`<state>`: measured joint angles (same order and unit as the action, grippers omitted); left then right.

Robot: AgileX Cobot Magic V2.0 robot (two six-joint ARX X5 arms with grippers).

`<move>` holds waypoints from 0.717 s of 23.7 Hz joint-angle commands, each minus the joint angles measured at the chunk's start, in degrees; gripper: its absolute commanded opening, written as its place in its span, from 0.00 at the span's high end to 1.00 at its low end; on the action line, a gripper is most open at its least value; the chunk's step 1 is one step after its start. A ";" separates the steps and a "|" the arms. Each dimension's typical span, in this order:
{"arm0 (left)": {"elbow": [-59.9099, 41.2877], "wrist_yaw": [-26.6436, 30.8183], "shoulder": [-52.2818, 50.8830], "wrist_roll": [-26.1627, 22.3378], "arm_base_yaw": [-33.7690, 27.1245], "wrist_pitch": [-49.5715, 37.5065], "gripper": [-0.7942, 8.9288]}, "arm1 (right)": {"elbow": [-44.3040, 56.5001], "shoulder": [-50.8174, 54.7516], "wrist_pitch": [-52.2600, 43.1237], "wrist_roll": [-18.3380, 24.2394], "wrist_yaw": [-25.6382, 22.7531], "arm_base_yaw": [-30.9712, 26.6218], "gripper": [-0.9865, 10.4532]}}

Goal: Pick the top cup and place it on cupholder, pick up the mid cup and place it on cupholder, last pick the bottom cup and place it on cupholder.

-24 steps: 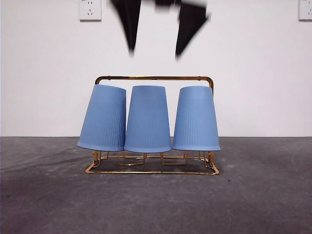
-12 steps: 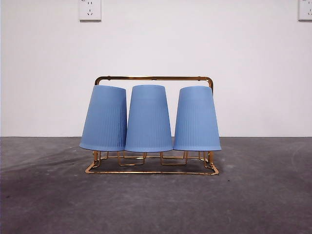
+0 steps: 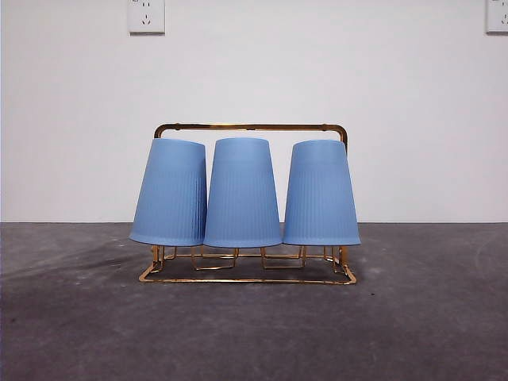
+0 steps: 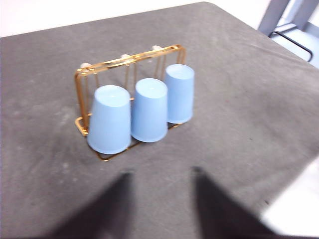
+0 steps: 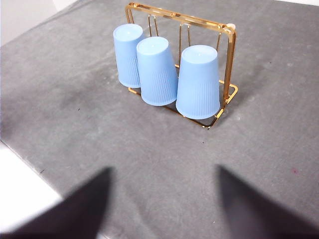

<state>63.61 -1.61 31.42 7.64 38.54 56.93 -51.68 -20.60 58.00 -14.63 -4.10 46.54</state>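
Front view shows you the cupholder [image 3: 250,127] standing on the dark grey desk [image 3: 254,333], well in from its edges, with three blue cups upside down on it in one row. The left cup [image 3: 169,192] leans slightly and touches the middle cup [image 3: 242,193]; the right cup [image 3: 321,193] stands just beside the middle one. You see no arm in this view. In the left wrist view the left gripper [image 4: 159,204] hangs above bare desk, well apart from the cupholder [image 4: 127,62], jaws spread and holding nothing. In the right wrist view the right gripper [image 5: 164,204] is likewise clear of the cupholder [image 5: 229,59], jaws spread wide and empty, near a desk edge.
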 commanded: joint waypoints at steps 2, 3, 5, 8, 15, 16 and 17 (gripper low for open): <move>0.48 0.92 0.15 0.42 0.48 -0.87 0.91 | -0.39 -0.22 -1.75 -0.39 -0.22 0.59 0.89; 0.50 0.76 0.15 0.39 0.48 -0.90 0.91 | -0.39 -0.20 -1.90 -0.39 -0.26 0.59 0.89; 0.50 0.76 0.15 0.39 0.48 -0.87 0.91 | -0.44 -0.17 -2.14 -0.37 -0.46 0.59 0.89; 0.50 0.76 0.15 0.42 0.48 -0.87 0.91 | -0.44 -0.17 -2.32 -0.35 -0.46 0.59 0.89; -0.15 0.94 -0.04 0.39 0.17 -1.97 0.91 | -0.44 -0.17 -2.32 -0.35 -0.46 0.59 0.89; -0.90 1.03 -0.31 0.39 -1.25 -3.10 0.91 | -0.44 -0.17 -2.32 -0.35 -0.46 0.59 0.89; -2.27 0.92 -0.79 0.39 -2.97 -5.01 0.91 | -0.44 -0.17 -2.32 -0.35 -0.44 0.59 0.89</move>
<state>61.95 -0.91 30.92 7.70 36.75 53.54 -51.68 -20.62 56.31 -14.72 -4.49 46.57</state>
